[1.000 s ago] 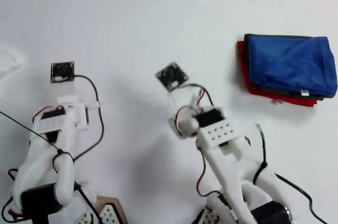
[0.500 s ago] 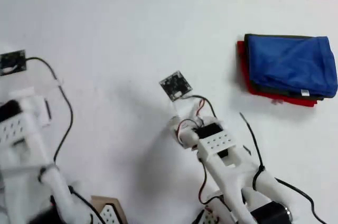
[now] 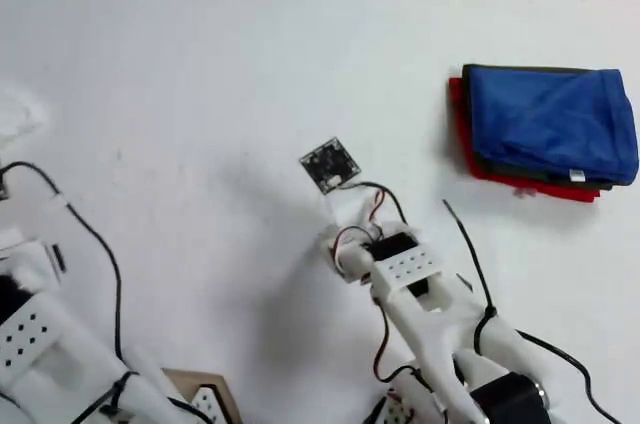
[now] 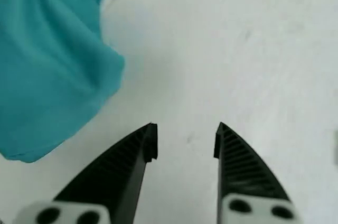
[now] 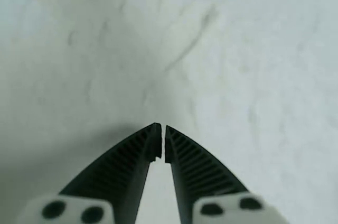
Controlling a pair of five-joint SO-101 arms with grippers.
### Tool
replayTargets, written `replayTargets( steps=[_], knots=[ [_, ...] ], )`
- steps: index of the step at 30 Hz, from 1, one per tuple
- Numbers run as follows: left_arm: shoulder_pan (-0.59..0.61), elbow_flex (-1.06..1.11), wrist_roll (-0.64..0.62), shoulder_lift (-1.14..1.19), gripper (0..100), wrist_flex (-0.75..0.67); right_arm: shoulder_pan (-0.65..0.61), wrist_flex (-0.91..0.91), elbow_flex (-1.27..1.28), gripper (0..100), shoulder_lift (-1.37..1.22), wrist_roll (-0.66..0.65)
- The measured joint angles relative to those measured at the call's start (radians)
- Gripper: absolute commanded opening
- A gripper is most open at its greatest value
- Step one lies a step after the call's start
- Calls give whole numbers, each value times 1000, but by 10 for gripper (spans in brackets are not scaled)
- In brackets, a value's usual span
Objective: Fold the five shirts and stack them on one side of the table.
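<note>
High view: folded stack lies toward the right of the smooth white surface, with a blue shirt on top, a dark layer beneath it and a red shirt at the bottom.
Left wrist view: left end effector has black, ribbed, tapered fingers spread apart with nothing between them; a soft, rumpled teal shirt lies near.
Right wrist view: right end effector has its tips nearly meeting and grips nothing.

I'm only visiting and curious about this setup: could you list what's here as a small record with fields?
Surface: white tabletop
Stack: folded blue cloth shirt on top, red cloth layer lowest, at one side of the table
Loose item: crumpled teal cloth shirt, not gripped
Left pincer: open, empty, teal shirt alongside
Right pincer: shut, empty, over bare table
</note>
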State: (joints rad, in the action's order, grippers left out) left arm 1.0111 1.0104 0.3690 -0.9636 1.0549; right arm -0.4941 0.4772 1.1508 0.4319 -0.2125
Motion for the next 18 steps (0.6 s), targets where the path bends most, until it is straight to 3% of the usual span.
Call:
replayTargets(
  steps=[10,18],
  knots=[
    [77,2,121,35,203,-123,-23,0,0,24,0,0],
    [298,-144,239,404,203,-219,-23,0,0,24,0,0]
  ],
)
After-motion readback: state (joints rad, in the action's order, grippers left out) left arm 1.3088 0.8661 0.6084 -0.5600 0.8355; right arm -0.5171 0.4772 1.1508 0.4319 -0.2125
